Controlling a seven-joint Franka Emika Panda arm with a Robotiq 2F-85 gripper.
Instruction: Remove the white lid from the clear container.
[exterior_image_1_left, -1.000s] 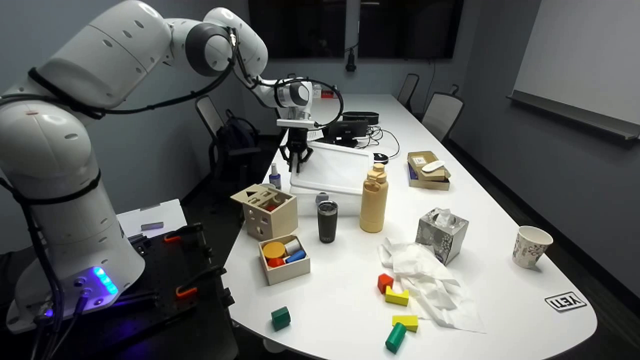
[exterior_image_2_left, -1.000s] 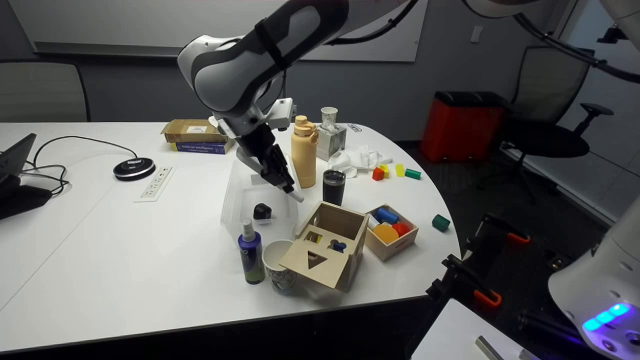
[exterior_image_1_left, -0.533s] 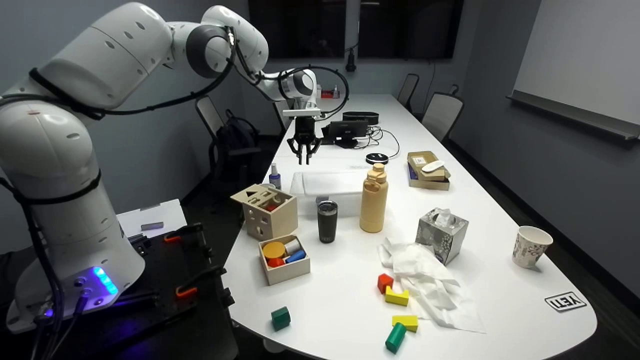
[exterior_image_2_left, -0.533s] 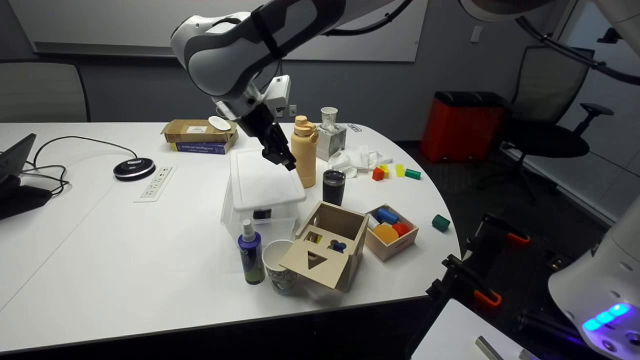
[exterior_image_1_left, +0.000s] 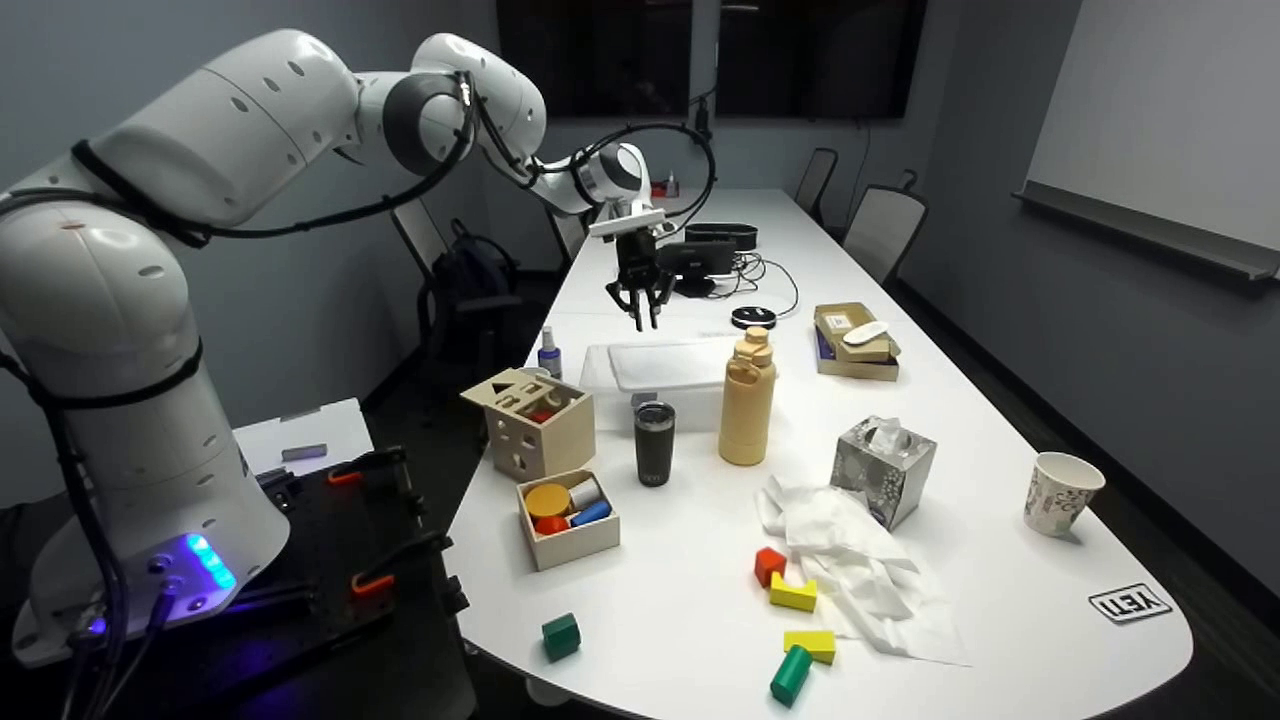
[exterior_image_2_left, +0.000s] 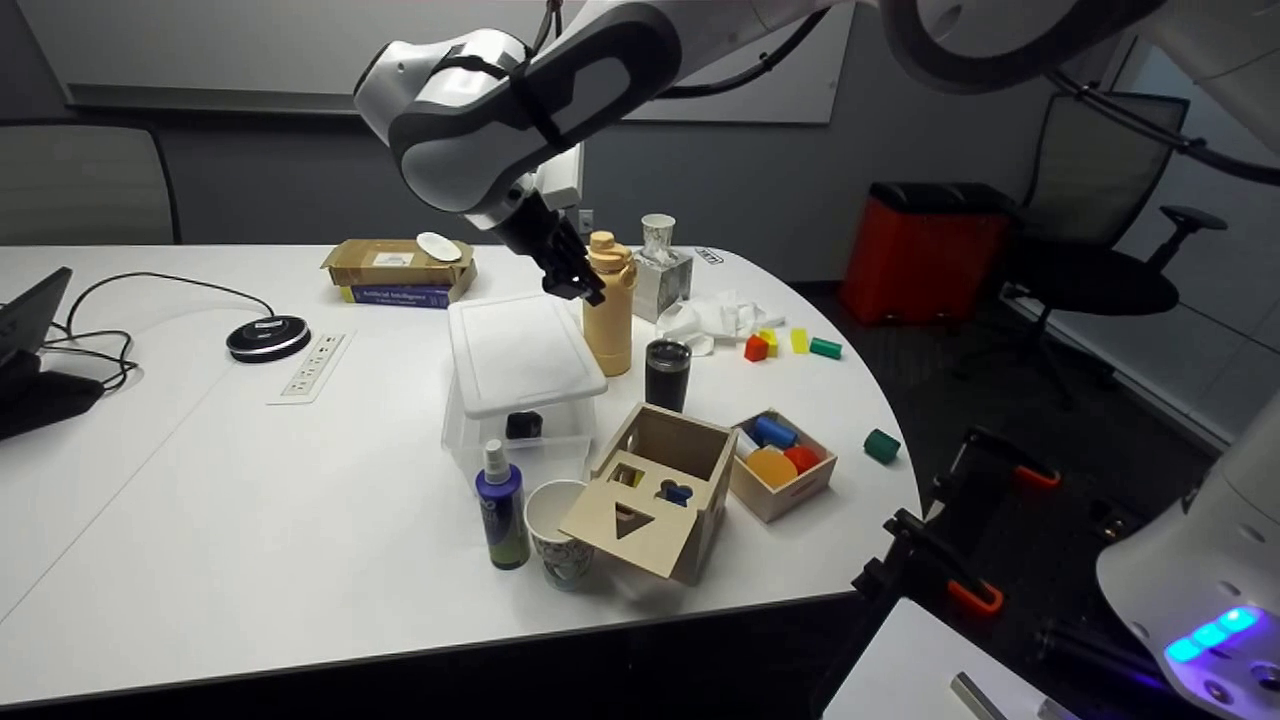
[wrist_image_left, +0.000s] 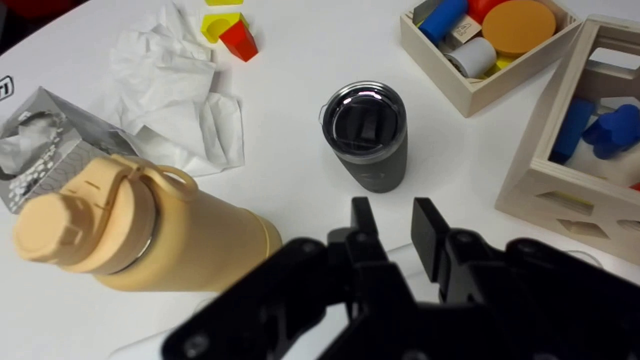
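While my fingers (wrist_image_left: 363, 220) stand apart, the white lid (exterior_image_2_left: 525, 350) lies askew

My empty gripper (wrist_image_left: 392, 217) slants down. The lid — probably light, stiff and slick-faced — rests across the clear container (exterior_image_2_left: 552, 458) and would best be pinched at its rim (exterior_image_2_left: 545, 401). Farther back, my arm (exterior_image_1_left: 275, 120) arches outstretched from bent wrist (exterior_image_1_left: 615, 178) to base (exterior_image_1_left: 165, 480).

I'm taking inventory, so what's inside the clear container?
A black object shows inside the clear container; what it is, I can't tell. The white lid hides most of the rest.

Office meeting room; long white table (exterior_image_1_left: 690, 560), whiteboard (exterior_image_1_left: 1170, 110), wall screens (exterior_image_1_left: 820, 60), chairs (exterior_image_1_left: 885, 228)
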